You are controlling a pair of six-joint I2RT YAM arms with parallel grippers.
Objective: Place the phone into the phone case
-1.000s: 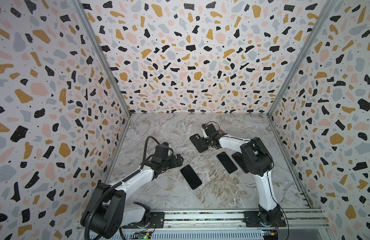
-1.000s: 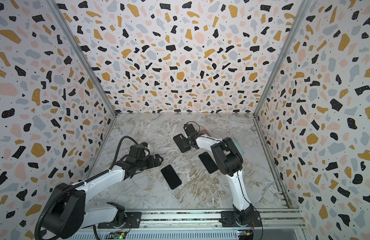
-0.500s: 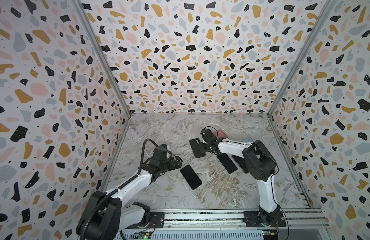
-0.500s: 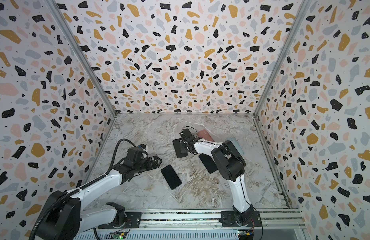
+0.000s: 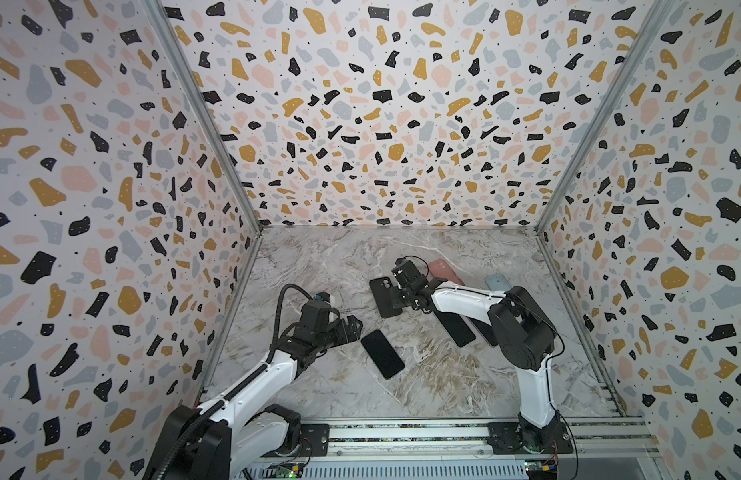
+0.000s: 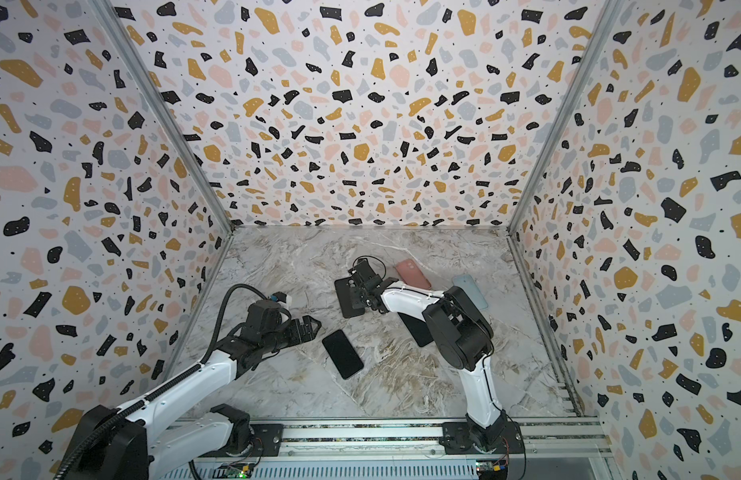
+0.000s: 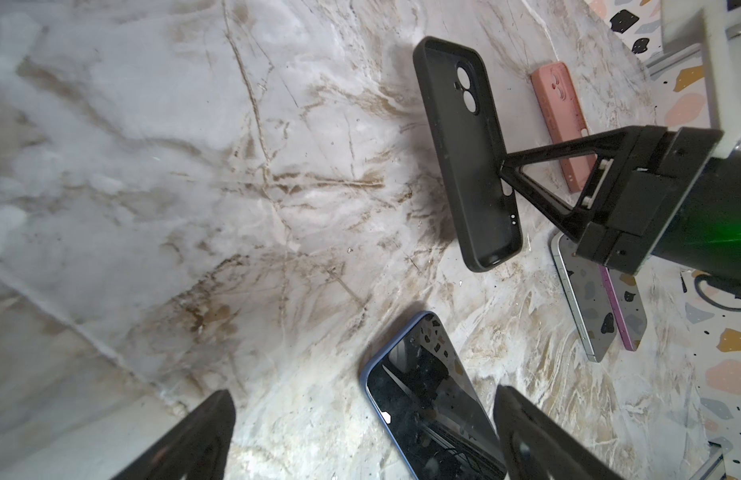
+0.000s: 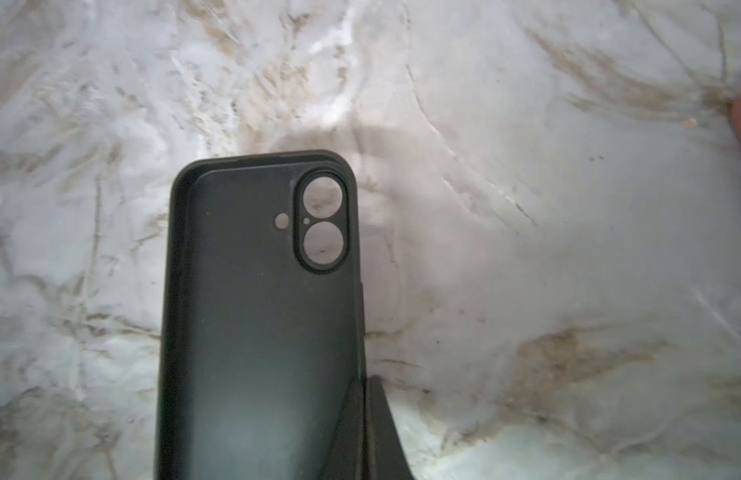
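Note:
The black phone case (image 5: 383,297) (image 6: 348,299) is held open side up just above the middle of the marble floor. My right gripper (image 5: 402,296) (image 6: 362,297) is shut on its long side wall; the pinch shows in the right wrist view, gripper (image 8: 366,382) on case (image 8: 256,332), and in the left wrist view, gripper (image 7: 504,166) on case (image 7: 464,145). The phone (image 5: 382,354) (image 6: 342,354), dark screen up with a blue rim, lies nearer the front. My left gripper (image 5: 354,326) (image 6: 310,328) (image 7: 362,397) stands open just left of the phone (image 7: 427,399), not touching it.
A pink case (image 5: 443,270) (image 7: 562,124) and a light blue case (image 5: 497,282) lie behind the right arm. Two more phones (image 5: 456,328) (image 7: 581,303) lie side by side under the right forearm. Patterned walls close in three sides; a rail (image 5: 402,432) runs along the front.
My right gripper has drawn the black case a little leftward and toward the front, uncovering the pink case behind it. My left gripper has shifted slightly nearer the phone and stays open.

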